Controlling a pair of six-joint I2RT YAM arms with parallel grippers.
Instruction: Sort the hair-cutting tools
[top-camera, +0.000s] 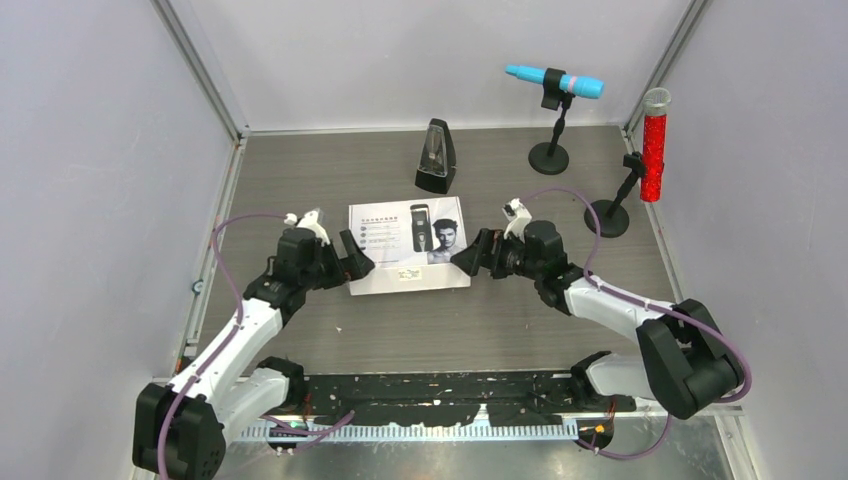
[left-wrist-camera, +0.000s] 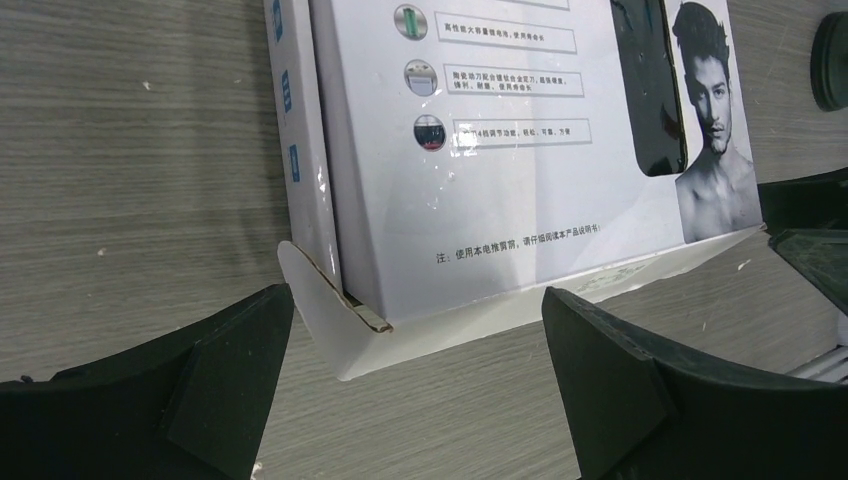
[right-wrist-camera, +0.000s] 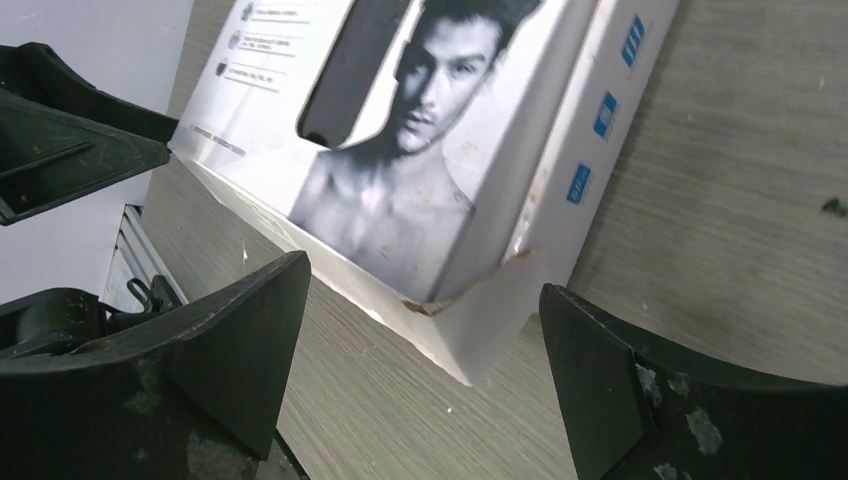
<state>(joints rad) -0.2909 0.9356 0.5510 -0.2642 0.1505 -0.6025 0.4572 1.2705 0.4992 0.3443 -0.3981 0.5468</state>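
Closed box, cropped edges

The flat white cardboard box (top-camera: 408, 245) with a man's portrait printed on it is shut, so its inside is hidden, and from above its small print is too fine to read. The 2 wrist views cut it off at the top of the frame. In the left wrist view, a round black shape (left-wrist-camera: 832, 60) at the upper right is cropped and cannot be identified. From above, the left arm's black base (top-camera: 180, 440) runs off the lower left.
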